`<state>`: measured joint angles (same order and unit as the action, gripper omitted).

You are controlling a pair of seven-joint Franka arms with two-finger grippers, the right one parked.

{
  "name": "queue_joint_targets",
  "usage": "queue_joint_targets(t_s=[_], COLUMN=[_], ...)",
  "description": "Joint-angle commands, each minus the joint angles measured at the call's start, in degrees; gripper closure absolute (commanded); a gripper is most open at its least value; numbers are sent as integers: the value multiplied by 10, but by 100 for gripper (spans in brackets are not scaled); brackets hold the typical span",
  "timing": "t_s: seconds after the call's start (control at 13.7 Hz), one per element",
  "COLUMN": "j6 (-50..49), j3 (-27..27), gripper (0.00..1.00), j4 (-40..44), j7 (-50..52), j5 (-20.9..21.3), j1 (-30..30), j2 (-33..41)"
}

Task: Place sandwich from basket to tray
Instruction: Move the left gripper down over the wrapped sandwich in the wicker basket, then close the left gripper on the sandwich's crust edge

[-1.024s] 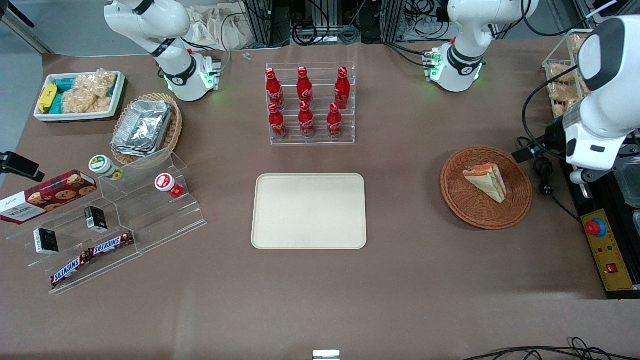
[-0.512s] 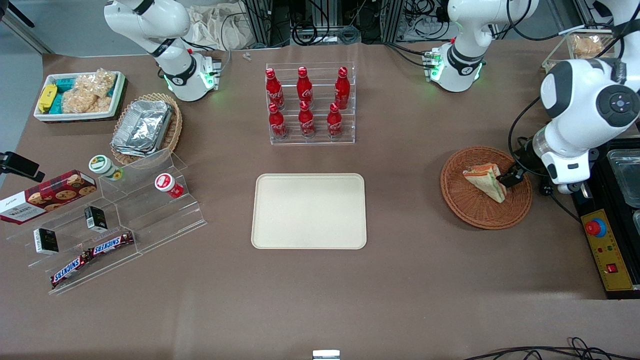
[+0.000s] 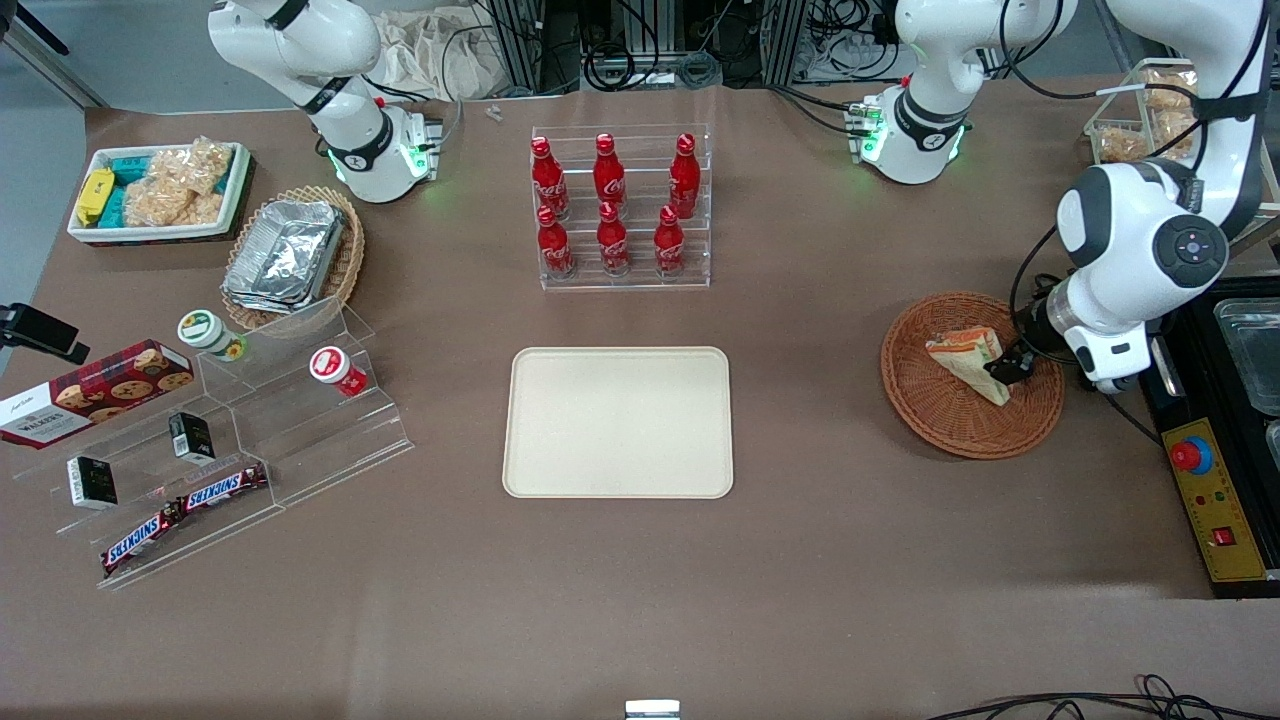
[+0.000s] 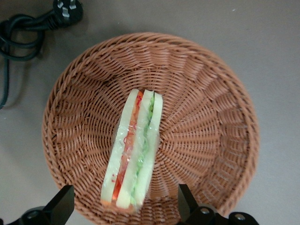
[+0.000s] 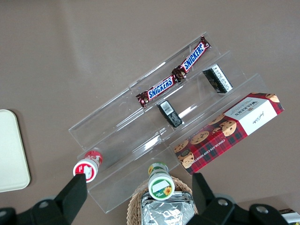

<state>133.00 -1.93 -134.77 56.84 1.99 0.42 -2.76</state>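
End effector poised over the sandwich in the wicker basket

At the right of the front view, the end effector (image 3: 1003, 368) hangs just above the dark woven basket (image 3: 935, 425), its fingers (image 4: 62, 204) spread wide with one on each side of the sandwich (image 3: 966, 361). The sandwich lies in the basket and shows its green and orange-red layers edge-on in the wrist view. The cream tray (image 3: 618, 421) sits at mid-frame on the brown bench (image 3: 800, 560), well apart from the basket. Above the tray in the front view stands a clear rack of red Coca-Cola bottles (image 3: 612, 205). At lower left, a clear stepped stand holds two bars (image 3: 183, 511) lettered SNICKERS, and the red tartan cookie box (image 3: 92, 391) beside it has a white label.
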Motion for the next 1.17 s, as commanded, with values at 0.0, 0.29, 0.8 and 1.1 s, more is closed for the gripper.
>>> queue_joint_targets(t_s=[0.0, 0.29, 0.8, 1.1], j6=[56, 141, 190, 195], j3=[0, -8, -7, -6], gripper=[0, 0, 42, 100], j4=[-60, -111, -106, -105], j7=[12, 12, 36, 42], j5=[4, 4, -1, 0], j1=[2, 2, 1, -2], j2=[18, 7, -43, -42])
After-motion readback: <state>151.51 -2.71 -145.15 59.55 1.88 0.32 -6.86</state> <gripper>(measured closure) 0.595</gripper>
